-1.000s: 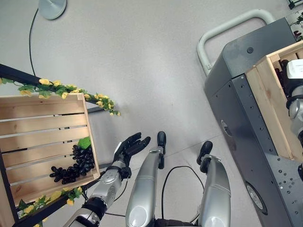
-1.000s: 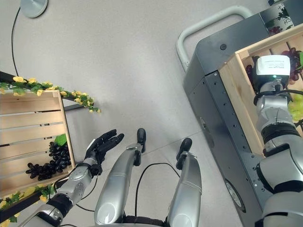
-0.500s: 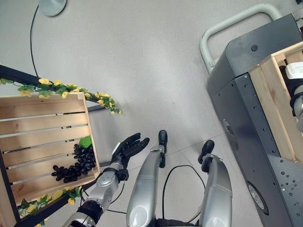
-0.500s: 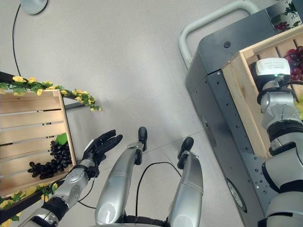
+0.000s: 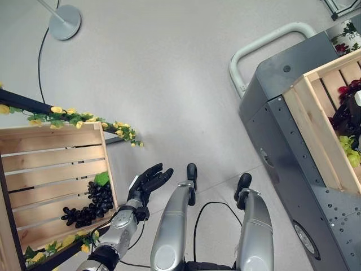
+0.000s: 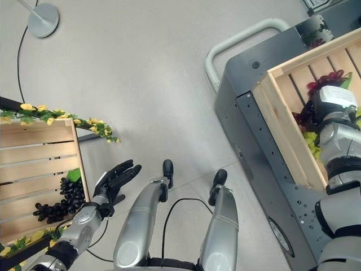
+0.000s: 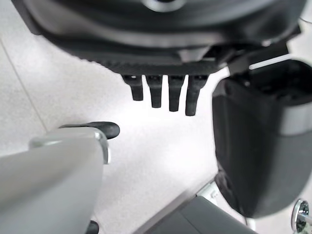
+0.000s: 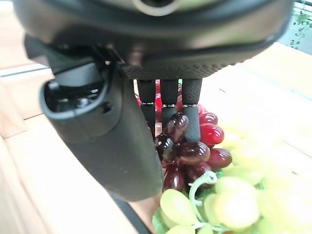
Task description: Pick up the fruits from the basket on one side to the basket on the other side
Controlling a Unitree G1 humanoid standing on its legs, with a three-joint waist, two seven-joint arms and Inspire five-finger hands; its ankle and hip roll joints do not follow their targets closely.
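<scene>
My left hand sits in the lower left of the left eye view, over the bare floor, just beside the right edge of the left crate. Its fingers are straight and spread; it holds nothing. The left wrist view confirms this: fingers extended, only floor past them.

The left crate, pale slatted wood, holds one bunch of black grapes in its lower right corner, with a green leaf at the top of the bunch. A garland of yellow flowers runs along the crate's upper edge and again below its lower edge.

My right hand is at the right edge of the right eye view, down inside the right crate, which rests on a dark grey cart with a white handle. In the right wrist view the fingers reach straight down onto a bunch of dark red grapes; fingertips touch the top berries. I cannot tell whether they grip it. Green grapes lie just beside the red bunch, touching it.

A round lamp base stands in the upper left.
</scene>
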